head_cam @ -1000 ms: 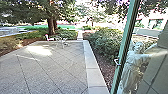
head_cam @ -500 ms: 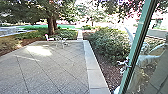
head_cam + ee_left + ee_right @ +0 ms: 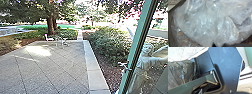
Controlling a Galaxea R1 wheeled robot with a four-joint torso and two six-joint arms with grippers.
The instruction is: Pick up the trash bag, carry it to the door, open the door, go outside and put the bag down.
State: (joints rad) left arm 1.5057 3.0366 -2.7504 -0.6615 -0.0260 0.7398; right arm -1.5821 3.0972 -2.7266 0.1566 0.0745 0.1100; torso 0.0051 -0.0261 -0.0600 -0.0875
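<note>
Clearly the nearest thing is the trash bag, clear, crumpled plastic close in at the left wrist, on the robot's side of the glass door. I cannot tell whether either tool is wide, narrow or closed on the bag, so I would judge its hold by whether the plastic sags or slips. The door looks to be standing open, its green edge to the right of the way out. Keep the bag high and close in, away from that edge, and drive slowly; loose film could snag or tear there. A pale shape shows in the door's glass, so leave room on that side. Left of the door lies the paved patio, which seems a good place to lower the bag gently until it sits, then let go. Well beyond the door are a chair and a tree trunk.
</note>
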